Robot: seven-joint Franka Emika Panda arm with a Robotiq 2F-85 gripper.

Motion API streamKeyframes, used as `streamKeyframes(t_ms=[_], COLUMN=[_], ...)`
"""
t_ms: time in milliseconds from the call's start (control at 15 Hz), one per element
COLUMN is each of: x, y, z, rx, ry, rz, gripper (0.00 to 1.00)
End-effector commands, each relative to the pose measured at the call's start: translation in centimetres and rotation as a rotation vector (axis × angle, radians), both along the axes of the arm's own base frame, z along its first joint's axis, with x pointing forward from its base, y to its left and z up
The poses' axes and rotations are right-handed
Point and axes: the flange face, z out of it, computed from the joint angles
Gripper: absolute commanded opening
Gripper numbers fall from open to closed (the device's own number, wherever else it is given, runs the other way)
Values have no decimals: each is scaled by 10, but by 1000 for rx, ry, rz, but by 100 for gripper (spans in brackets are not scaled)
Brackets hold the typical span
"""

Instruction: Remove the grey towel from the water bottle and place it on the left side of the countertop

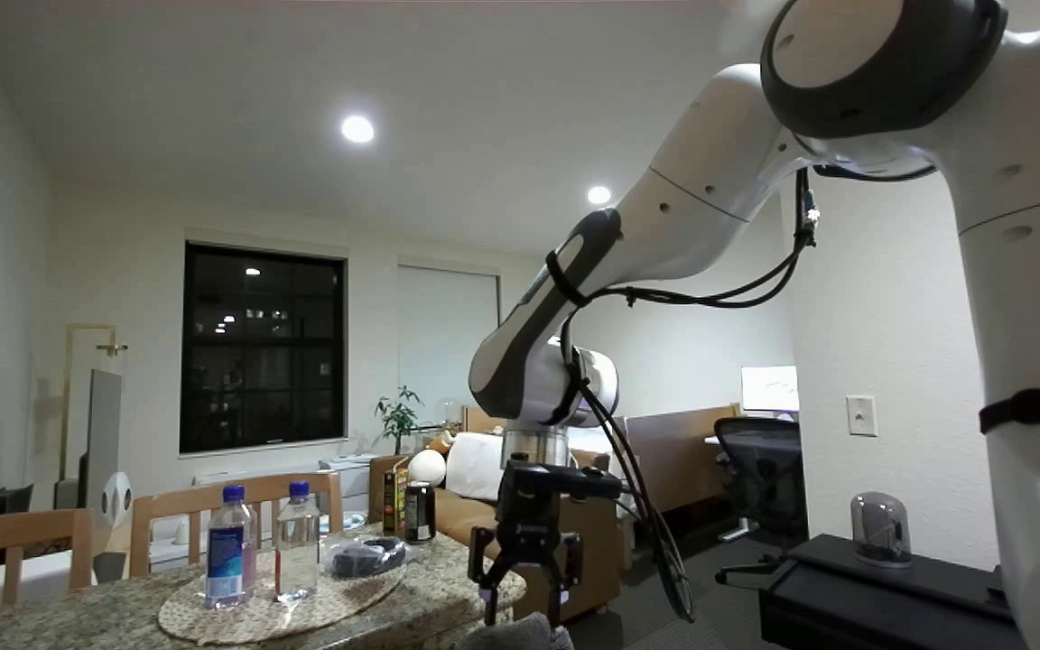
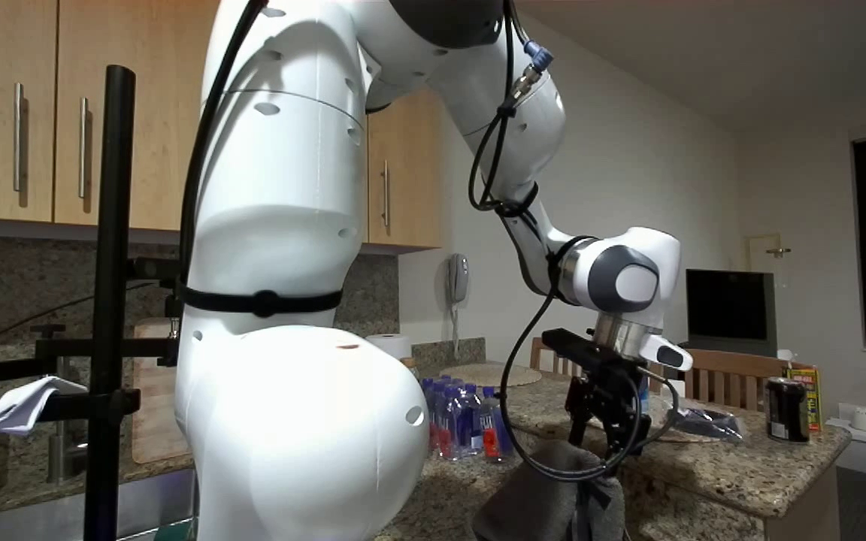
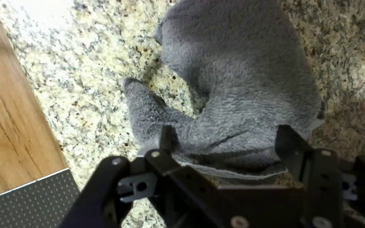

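Jaws stood spread at the towel (image 3: 249, 72) near the counter's (image 3: 87, 91) edge; grasping seemed in hand; closing, then lifting, looked due.

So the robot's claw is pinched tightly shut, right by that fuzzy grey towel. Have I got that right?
Not shut: the wrist view shows the gripper open, its fingers spread well apart. It is indeed right by the fuzzy grey towel.
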Motion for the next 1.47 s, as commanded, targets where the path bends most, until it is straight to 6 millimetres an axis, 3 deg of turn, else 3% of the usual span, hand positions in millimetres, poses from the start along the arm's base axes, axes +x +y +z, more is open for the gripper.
streamKeyframes(t_ms=[0,467,667,1067,1400], x=[-3,4,4,8,24], y=[-6,-22,-31,-34,-7], z=[-5,-3,-3,8,55], rx=[63,125,140,178,238], ry=[5,-22,-19,-19,-79], rz=[-28,-144,-176,-190,-98], gripper=[54,10,4,8,9])
